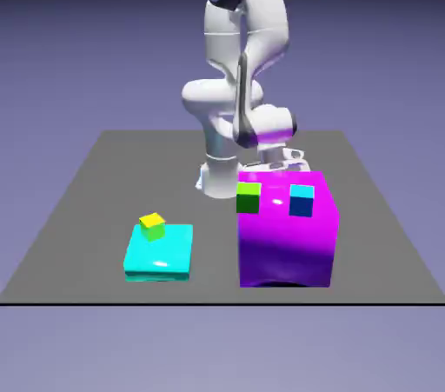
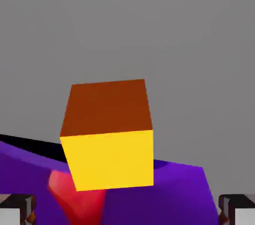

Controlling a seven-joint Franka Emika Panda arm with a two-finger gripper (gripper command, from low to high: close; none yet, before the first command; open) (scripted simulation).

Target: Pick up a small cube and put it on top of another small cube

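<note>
Exterior view: gripper is low at the far side of the big purple block, partly hidden by it; can't read the finger gap from here. Arm is bent above and behind it, white with dark joints. Nearer the camera than the gripper, two small cubes show against the upper part of the block: green cube toward the exterior view's left of the gripper, blue cube slightly toward the exterior view's right. Well apart from the gripper, toward the exterior view's left and nearer the camera, a yellow-green cube sits on a flat cyan slab. All on the dark grey worktop. No orange cube visible in this view.

Hand view: gripper wide open, fingertips at the bottom corners, nothing held. Orange cube is out ahead of the gripper, a bit left of the midline in this view, one face dark orange, the other bright yellow, touching neither fingertip. Purple surface with a red patch fills much of the bottom, grey beyond.
</note>
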